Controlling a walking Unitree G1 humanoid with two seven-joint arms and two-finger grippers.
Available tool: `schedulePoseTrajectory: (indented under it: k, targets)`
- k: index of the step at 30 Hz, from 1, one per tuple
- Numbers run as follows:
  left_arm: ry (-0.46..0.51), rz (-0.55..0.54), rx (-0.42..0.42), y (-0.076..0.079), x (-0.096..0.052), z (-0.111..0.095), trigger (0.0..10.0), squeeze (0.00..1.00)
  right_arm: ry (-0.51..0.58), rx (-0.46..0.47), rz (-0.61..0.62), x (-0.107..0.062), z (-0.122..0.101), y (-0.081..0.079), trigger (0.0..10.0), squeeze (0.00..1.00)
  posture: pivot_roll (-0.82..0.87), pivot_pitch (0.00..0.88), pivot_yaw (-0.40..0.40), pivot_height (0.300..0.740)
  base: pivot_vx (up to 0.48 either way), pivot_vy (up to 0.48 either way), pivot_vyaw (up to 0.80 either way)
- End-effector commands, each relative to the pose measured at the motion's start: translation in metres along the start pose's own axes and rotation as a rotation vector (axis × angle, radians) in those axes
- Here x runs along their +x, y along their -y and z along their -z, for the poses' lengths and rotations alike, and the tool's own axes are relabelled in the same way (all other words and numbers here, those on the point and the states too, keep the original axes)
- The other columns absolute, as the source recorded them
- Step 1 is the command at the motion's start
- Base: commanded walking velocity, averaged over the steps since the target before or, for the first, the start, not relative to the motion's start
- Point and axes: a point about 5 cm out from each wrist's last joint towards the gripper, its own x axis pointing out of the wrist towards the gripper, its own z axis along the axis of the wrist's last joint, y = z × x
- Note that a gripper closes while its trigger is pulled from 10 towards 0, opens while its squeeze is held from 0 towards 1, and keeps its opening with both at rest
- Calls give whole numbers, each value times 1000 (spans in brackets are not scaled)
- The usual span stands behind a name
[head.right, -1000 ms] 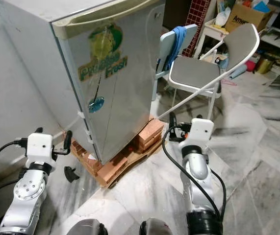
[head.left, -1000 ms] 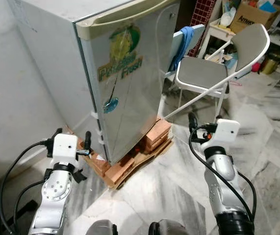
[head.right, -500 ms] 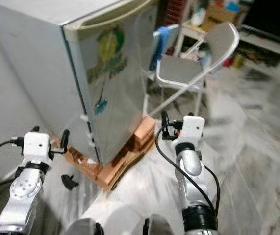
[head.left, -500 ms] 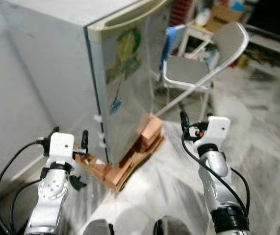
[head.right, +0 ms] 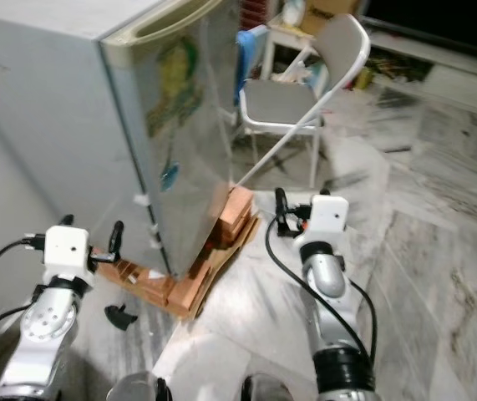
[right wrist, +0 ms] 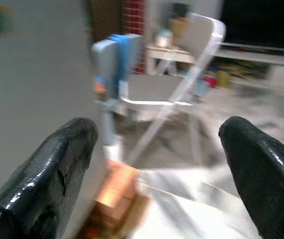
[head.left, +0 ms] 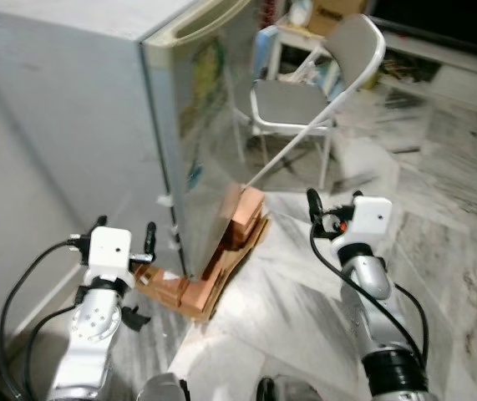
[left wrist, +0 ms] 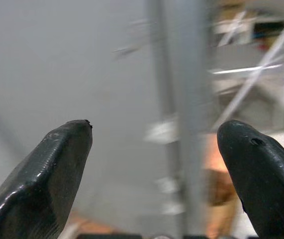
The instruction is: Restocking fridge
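I see the fridge (head.left: 138, 125) in the upper left of the frame, door shut, raised on bricks (head.left: 221, 259). My left gripper (head.left: 125, 242), fingers spread and empty, sits nearer its lower corner; my right gripper (head.left: 332, 207), also spread and empty, hangs right of centre.

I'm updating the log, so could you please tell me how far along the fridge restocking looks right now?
Nothing visible marks any step as done. The fridge stands on bricks with its door shut, and no groceries are in sight. In hand: nothing; the left tool and right tool are both open and empty, raised before the fridge. A shut door fits either before loading or after closing up, so what remains cannot be settled.
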Motion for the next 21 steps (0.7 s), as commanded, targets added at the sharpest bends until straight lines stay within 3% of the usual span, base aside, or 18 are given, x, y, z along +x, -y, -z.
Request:
schedulePoseTrajectory:
  k: [1,11,15,21]
  targets:
    - [14,25,-4,5,2,-3,10000,0,5,-7,13,1,-3,5,10000,0,93,56,-61,740,0,0,-800]
    - [32,38,-12,8,4,-7,10000,0,5,-16,9,1,-4,6,10000,0,86,62,-63,740,101,259,-800]
    - [26,30,-15,7,4,-6,10000,0,3,-15,8,0,-3,6,10000,0,87,64,-63,740,0,444,0]
    - [26,32,-10,7,4,-7,10000,0,1,-15,5,-1,-3,5,10000,0,84,71,-65,740,0,0,0]
